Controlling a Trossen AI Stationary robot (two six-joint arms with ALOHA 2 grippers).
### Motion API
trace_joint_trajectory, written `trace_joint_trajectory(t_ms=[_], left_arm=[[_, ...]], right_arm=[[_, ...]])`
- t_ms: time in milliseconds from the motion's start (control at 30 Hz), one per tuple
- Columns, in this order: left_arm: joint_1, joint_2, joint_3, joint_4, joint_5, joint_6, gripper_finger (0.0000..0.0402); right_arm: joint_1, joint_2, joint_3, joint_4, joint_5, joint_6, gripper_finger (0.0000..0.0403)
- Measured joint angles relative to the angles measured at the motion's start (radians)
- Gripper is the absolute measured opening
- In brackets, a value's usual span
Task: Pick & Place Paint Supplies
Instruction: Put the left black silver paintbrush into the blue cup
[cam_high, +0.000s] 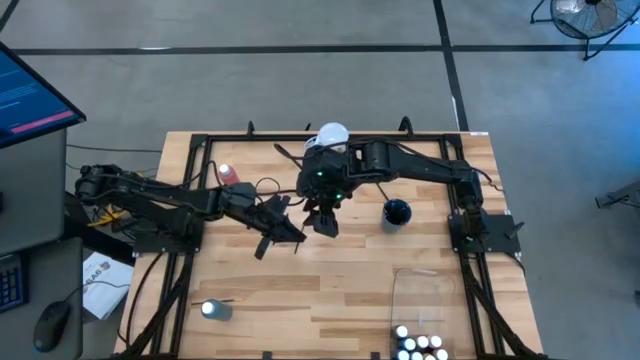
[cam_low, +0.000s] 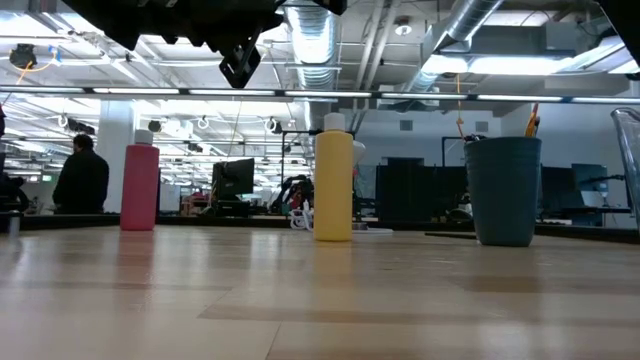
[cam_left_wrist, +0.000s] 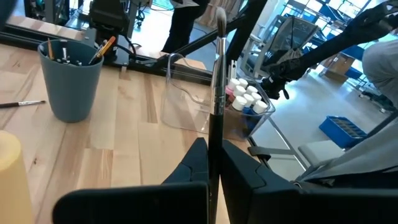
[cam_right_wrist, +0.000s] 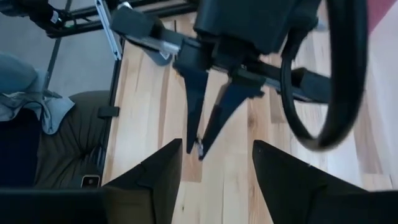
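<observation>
while the pale wooden slatted table (cam_high: 340, 290) is lying mostly bare in its middle, the left gripper (cam_left_wrist: 213, 163) is hovering over it, clamping a thin dark paintbrush (cam_left_wrist: 217, 81) whose long axis is running straight out past the fingers. the right gripper (cam_high: 325, 222) is hanging just beside it, jaws parted and holding nothing. a clear plastic bin (cam_high: 420, 300) of white-capped paint bottles (cam_high: 418, 346) is sitting at the near right edge. the low view is showing the yellow squeeze bottle (cam_low: 333, 185), pink-red squeeze bottle (cam_low: 140, 187) and grey-blue cup (cam_low: 503, 190) standing upright, well apart.
</observation>
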Motion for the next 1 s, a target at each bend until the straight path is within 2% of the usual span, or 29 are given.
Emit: trace_joint_trajectory(t_ms=[367,733,1000], left_arm=[[0.005,0.0,0.0,0.001,-0.005,0.0,0.0],[0.005,0.0,0.0,0.002,-0.004,0.0,0.0],[0.005,0.0,-0.001,0.0,-0.004,-0.001,0.0]], right_arm=[[0.01,0.0,0.0,-0.015,-0.001,0.001,0.0181],[0.014,0.034,-0.002,-0.004,0.0,0.004,0.0206],[0.015,0.051,-0.002,-0.02,-0.001,-0.011,0.0209]])
